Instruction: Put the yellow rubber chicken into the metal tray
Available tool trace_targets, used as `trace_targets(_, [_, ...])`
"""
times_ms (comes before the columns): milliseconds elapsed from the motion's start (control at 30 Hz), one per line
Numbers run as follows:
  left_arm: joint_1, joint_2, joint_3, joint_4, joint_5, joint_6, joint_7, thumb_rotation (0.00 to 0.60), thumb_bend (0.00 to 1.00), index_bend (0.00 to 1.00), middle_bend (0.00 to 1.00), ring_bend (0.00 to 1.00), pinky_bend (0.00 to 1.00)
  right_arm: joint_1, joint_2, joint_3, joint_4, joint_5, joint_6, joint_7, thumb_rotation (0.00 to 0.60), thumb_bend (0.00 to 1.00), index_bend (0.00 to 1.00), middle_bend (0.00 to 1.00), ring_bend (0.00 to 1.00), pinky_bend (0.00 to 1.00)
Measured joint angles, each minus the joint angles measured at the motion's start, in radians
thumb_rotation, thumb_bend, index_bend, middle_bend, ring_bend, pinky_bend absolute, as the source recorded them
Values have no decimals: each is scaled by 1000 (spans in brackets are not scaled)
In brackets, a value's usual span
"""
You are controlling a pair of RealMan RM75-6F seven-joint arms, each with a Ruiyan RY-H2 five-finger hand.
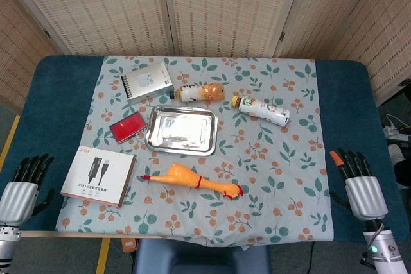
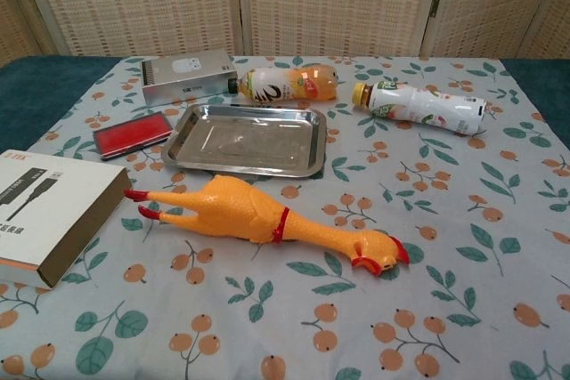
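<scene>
Still untouched, yellow rubber chicken (image 1: pixel 192 179) just before metal tray (image 1: pixel 182 131); left hand (image 1: pixel 24 187), right hand (image 1: pixel 359 181) both empty, fingers spread.

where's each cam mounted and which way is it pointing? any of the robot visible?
Head view: high above the near table edge, looking steeply down; shows the whole table, the left hand and the right hand at the near corners.
Chest view: low at the near edge, looking across toward the screens; no part of the robot shows.
Shared: rubber chicken, metal tray, two bottles, boxes, floral cloth.
</scene>
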Motion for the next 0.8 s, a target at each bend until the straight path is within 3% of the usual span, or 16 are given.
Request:
trace_targets(333, [-3,-3,2,-6,12,9,-6,600,448,0,0,0,33,13,9,-16,-33,15,-69,43,600,155,0,0,0,0])
trace_targets(533, [-12,0,1,-3,-3,-21,-22,600,448,0,0,0,33,71,22,-24,-130,16,-186,91,600,154,0,0,0,0])
trace_targets(633, [-13,3,1,-5,-12,-32,-16,600,448,0,0,0,34,117,30,-12,-214,38,-263,68,600,155,2,0,0,0])
trace_targets(800, [-8,19,3,-15,-15,-28,-42,600,449,0,0,0,34,202,14,43,-317,163,-387,6,600,163,94,0,0,0])
